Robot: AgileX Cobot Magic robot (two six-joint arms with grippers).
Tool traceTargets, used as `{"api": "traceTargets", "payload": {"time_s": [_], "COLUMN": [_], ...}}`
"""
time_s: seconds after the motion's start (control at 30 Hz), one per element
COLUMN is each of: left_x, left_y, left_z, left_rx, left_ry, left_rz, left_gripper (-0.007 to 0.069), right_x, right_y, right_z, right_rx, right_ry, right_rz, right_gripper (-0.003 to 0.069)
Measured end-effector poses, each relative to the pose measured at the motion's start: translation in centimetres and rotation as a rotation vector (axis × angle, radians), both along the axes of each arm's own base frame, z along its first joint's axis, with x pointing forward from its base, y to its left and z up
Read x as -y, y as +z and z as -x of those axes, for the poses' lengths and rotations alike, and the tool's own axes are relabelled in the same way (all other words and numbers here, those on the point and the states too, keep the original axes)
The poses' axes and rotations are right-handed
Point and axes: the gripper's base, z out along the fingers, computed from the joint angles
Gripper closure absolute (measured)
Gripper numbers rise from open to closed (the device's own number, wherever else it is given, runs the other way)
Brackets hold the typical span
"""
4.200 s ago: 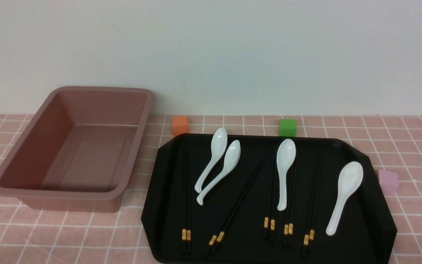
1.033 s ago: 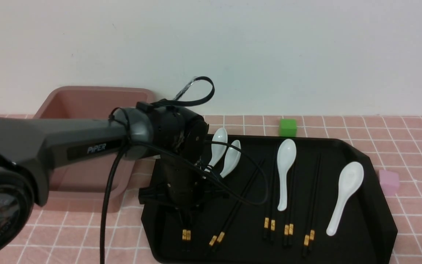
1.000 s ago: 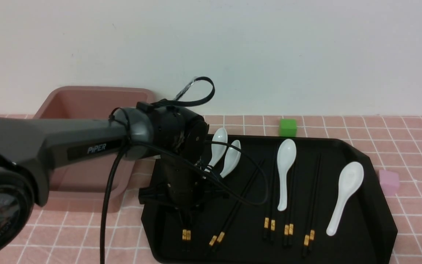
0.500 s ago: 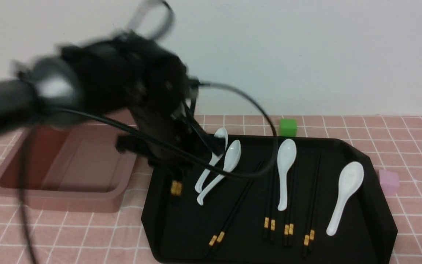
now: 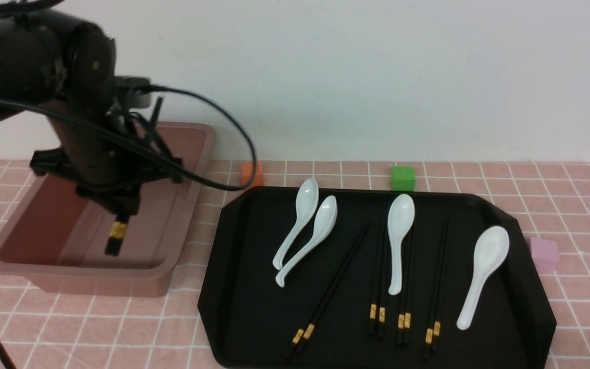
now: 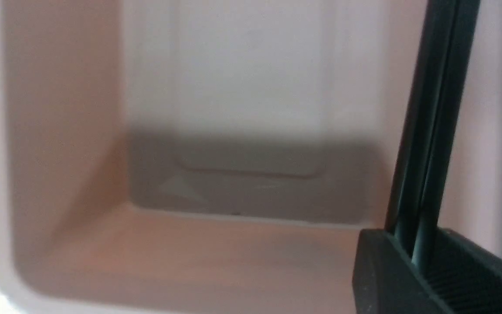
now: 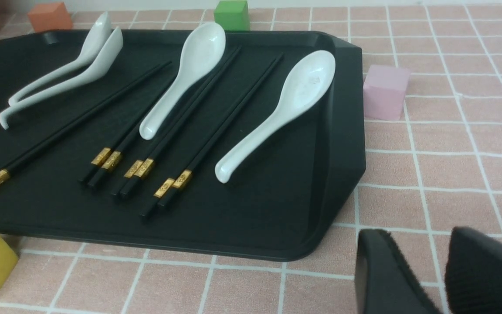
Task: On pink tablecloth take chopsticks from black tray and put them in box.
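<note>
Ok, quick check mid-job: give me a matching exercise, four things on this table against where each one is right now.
Things:
1. held chopsticks
2. green cube
3. pink cube
4. rightmost white spoon

Places:
A. lying on the black tray
B. on the pink tablecloth, beyond the tray's far edge
C. in the left gripper, over the box
D. on the tablecloth, off the tray's right side

Pairs: 1-C; 2-B; 3-D; 4-A
</note>
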Motion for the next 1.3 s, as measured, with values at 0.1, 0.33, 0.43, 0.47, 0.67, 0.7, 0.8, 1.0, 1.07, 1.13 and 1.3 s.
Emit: {"api": "traceTargets", "payload": {"time_s": [0.1,0.33,0.43,0.47,0.67,0.7,0.8,1.0,1.07,1.13,1.3], "left_x": [-1.3,-2.1,-2.1,-2.0,-2.1,-2.1,-2.1,-2.1,-2.0,-2.1,-3.1], "left_y": [-1.8,-3.6,-3.6,-3.6,-3.6,-3.6,-3.5,1.1,3.0,7.5,12.6], "left_z": [-1.1,-2.1,-2.2,-2.3,-2.3,-2.3,-2.2,-0.2,0.8,3.8,11.7], "left_rx": [-0.029,-0.051,-0.040,-0.036,-0.029,-0.028,-0.031,0.055,0.098,0.218,0.469], "left_ry": [0.021,0.033,0.030,0.029,0.060,0.072,0.085,0.083,0.079,0.050,-0.011], "left_rz": [-0.017,-0.033,-0.032,-0.031,-0.020,-0.015,-0.016,0.053,0.091,0.164,0.257], "left_gripper": [0.0504,0.0504,0.0497,0.0490,0.0403,0.0380,0.0319,0.0291,0.0309,0.0385,0.0573], "right_x": [0.0,0.0,0.0,0.0,0.0,0.0,0.0,0.0,0.0,0.0,0.0], "right_y": [0.0,0.0,0.0,0.0,0.0,0.0,0.0,0.0,0.0,0.0,0.0], "right_z": [0.0,0.0,0.0,0.0,0.0,0.0,0.0,0.0,0.0,0.0,0.0], "right_rx": [0.000,0.000,0.000,0.000,0.000,0.000,0.000,0.000,0.000,0.000,0.000], "right_ry": [0.000,0.000,0.000,0.000,0.000,0.000,0.000,0.000,0.000,0.000,0.000], "right_rz": [0.000,0.000,0.000,0.000,0.000,0.000,0.000,0.000,0.000,0.000,0.000], "right_gripper": [0.0419,0.0419,0.0419,0.0419,0.0419,0.0419,0.0419,0.0419,0.0419,0.0419,0.0419]}}
